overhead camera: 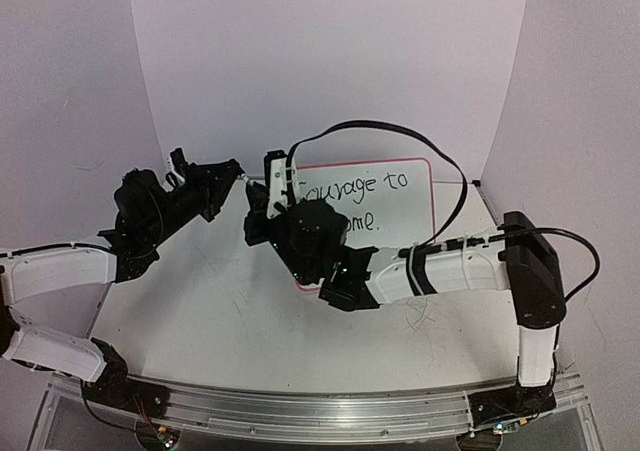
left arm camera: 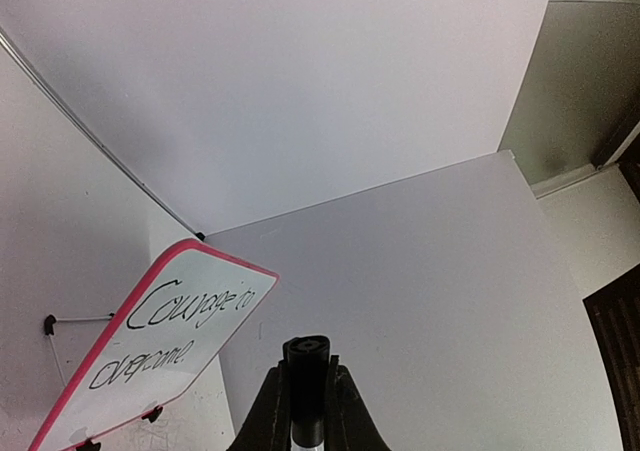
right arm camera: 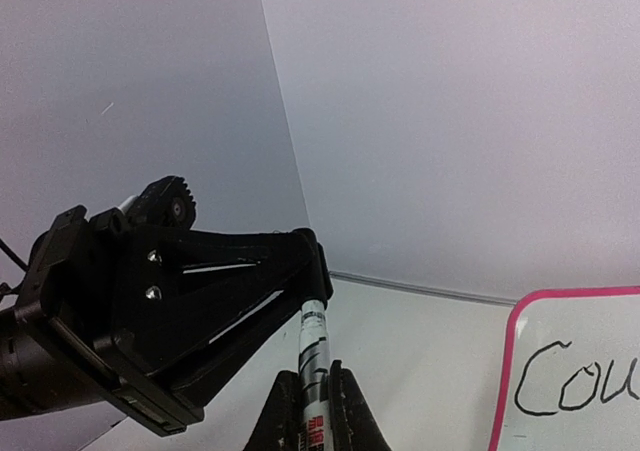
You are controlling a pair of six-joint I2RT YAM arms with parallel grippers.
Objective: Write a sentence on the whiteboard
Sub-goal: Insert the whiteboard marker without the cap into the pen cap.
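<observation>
- So, whiteboard stands far-centre on table, long axis L–R, written face toward arms.
- R gripper clamps pen barrel; L gripper pinches its other end.

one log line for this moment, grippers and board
left gripper: shut on marker | right gripper: shut on marker | whiteboard: reads courage to overcome

A robotics lab test booth, by the look of it: plain white panels wall in a scuffed white tabletop, and the left arm and right arm stand on an aluminium rail, a black cable looping loose. Past the panels' edge, dimly, is perhaps a room wall.
</observation>
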